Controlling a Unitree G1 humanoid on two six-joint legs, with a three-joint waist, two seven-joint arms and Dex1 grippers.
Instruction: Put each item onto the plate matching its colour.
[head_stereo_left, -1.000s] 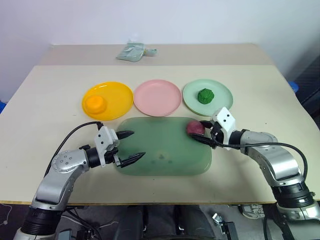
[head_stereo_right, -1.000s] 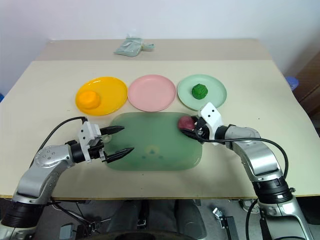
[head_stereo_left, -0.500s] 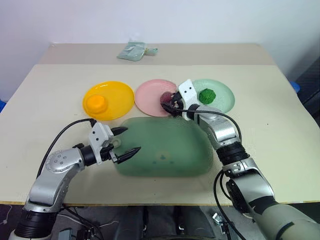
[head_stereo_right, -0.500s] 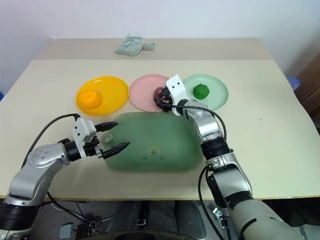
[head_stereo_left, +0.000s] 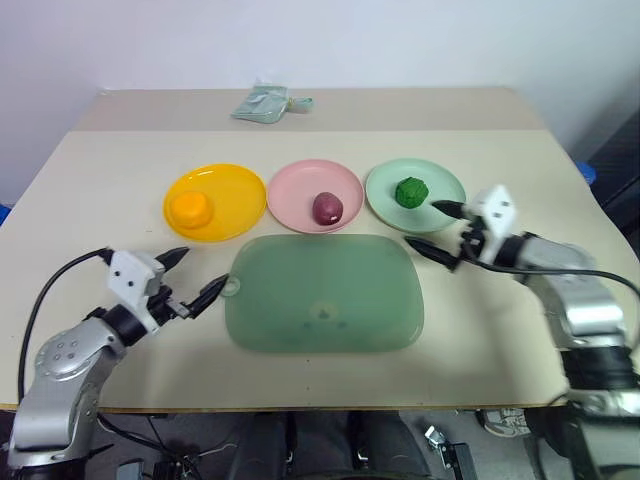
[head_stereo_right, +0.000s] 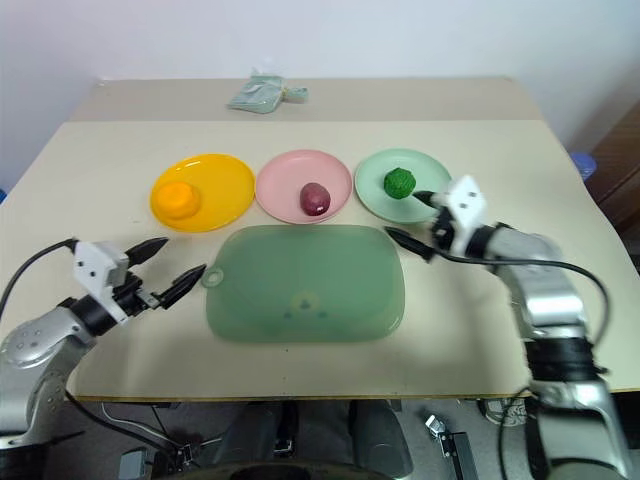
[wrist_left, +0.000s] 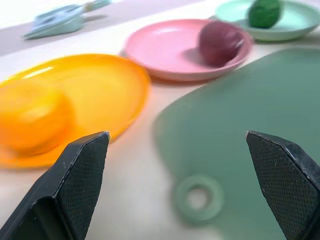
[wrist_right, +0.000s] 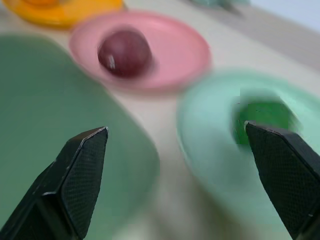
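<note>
Left eye view gives me the whole table (head_stereo_left: 90, 190): three plates in a row beyond the big translucent green tray (head_stereo_left: 322, 292). On the yellow-orange plate (head_stereo_left: 235, 195) I see the orange lump (head_stereo_left: 190, 208), on the pink plate (head_stereo_left: 300, 190) the maroon lump (head_stereo_left: 327, 208), and on the mint green plate (head_stereo_left: 445, 195) the dark green ridged lump (head_stereo_left: 411, 192). Each lump sits on the plate of its own colour.

My right gripper (head_stereo_left: 437, 227) hangs just off the tray's far right corner, beside the near edge of the mint plate, its two black fingers spread wide with nothing between them. From the right wrist view, the maroon lump (wrist_right: 124, 52) lies well ahead of the fingers, nearer one finger's side, and the green lump (wrist_right: 262, 117) is just past the tip of the other finger; neither is inside the gap.

My left gripper (head_stereo_left: 192, 277) sits off the tray's left edge, near its small ring tab (wrist_left: 198, 198), fingers also wide apart and empty. In the left wrist view the orange lump (wrist_left: 31, 117) lies ahead of one finger, apart from it.

A pale green cloth bundle (head_stereo_left: 262, 102) lies at the far edge of the table.
</note>
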